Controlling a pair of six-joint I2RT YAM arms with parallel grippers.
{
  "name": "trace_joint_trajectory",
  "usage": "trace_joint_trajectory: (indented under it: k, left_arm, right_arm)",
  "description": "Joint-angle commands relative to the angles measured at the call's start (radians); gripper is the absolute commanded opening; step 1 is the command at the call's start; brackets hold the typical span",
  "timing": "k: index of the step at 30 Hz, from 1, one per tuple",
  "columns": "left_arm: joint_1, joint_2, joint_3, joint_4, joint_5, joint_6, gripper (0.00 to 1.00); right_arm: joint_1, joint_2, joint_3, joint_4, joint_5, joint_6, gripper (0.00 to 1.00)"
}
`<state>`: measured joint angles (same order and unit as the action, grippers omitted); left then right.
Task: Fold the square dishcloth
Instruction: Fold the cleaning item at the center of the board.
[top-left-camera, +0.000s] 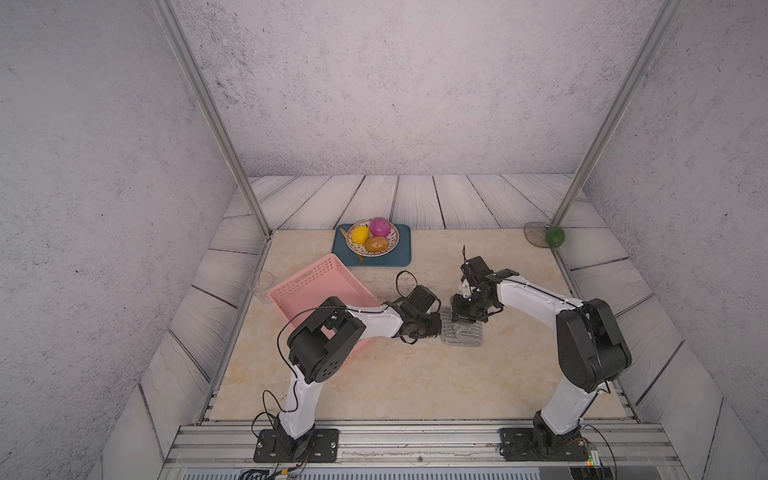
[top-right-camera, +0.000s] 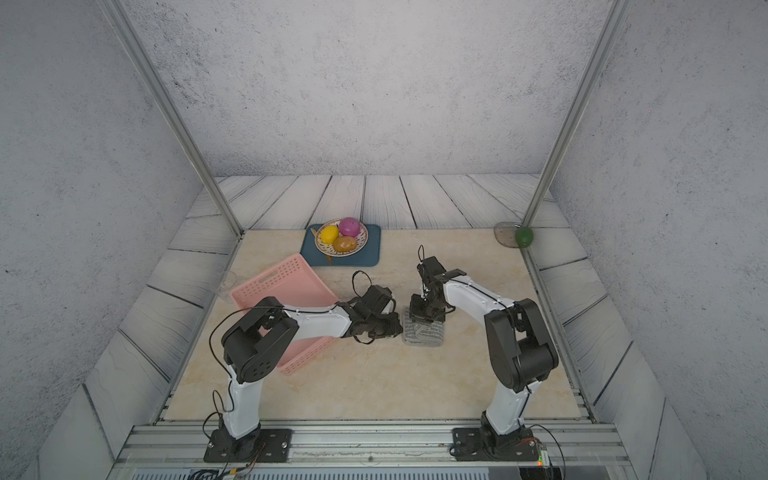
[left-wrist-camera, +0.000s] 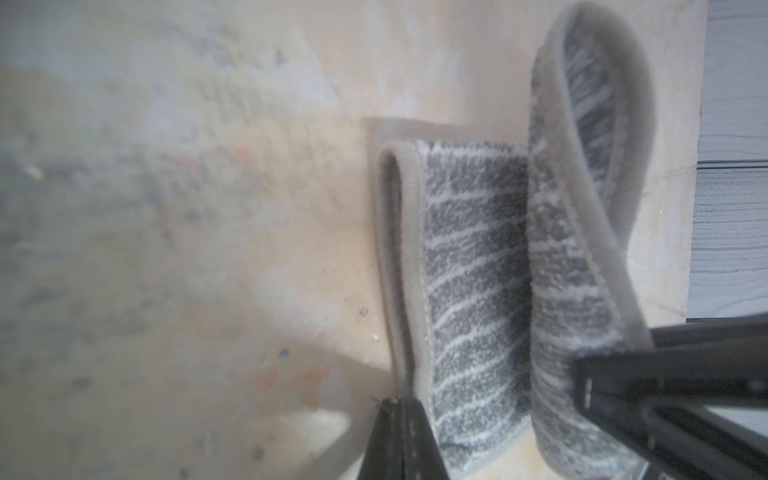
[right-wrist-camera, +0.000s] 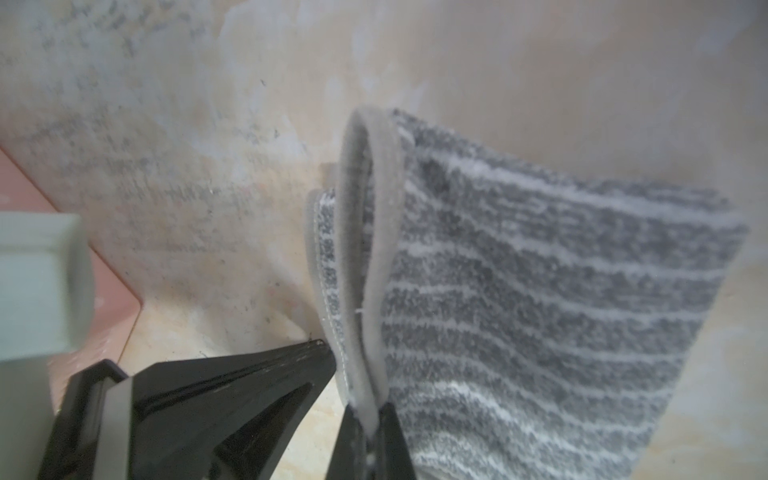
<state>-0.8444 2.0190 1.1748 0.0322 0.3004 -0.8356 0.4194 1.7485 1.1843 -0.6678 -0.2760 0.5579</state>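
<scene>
The square dishcloth (top-left-camera: 466, 337) (top-right-camera: 424, 335) is grey with thin white stripes and lies bunched and doubled over on the beige table top, between the two arms. My left gripper (top-left-camera: 438, 328) (top-right-camera: 400, 328) comes in from the left. In the left wrist view it (left-wrist-camera: 400, 405) is shut on the cloth's pale hem (left-wrist-camera: 405, 257). My right gripper (top-left-camera: 460, 319) (top-right-camera: 417, 318) points down at the cloth's far edge. In the right wrist view it (right-wrist-camera: 368, 417) is shut on a looped hem of the dishcloth (right-wrist-camera: 540, 291), and that side is raised into a fold.
A pink perforated basket (top-left-camera: 316, 286) sits tilted under my left arm. Behind it a blue tray (top-left-camera: 401, 255) carries a plate (top-left-camera: 356, 249) of fruit. A clear glass (top-left-camera: 262, 284) stands left of the basket. A green ball (top-left-camera: 555, 236) and a clear lid (top-left-camera: 534, 233) lie at the back right.
</scene>
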Motion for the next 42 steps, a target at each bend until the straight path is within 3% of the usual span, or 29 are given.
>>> trace_joint_trajectory:
  k: [1,37,42]
  left_arm:
    - [-0.006,-0.013,-0.023,-0.046,-0.014,0.002,0.0]
    - [-0.01,-0.003,-0.023,-0.045,-0.01,-0.002,0.0]
    - [-0.009,-0.006,-0.022,-0.048,-0.012,-0.002,0.0]
  right_arm:
    - [0.013,0.012,-0.005,-0.003,-0.011,0.007,0.0]
    - [0.062,0.077,0.039,-0.035,-0.009,-0.006,0.0]
    - [0.065,0.05,0.036,-0.063,-0.017,-0.014,0.1]
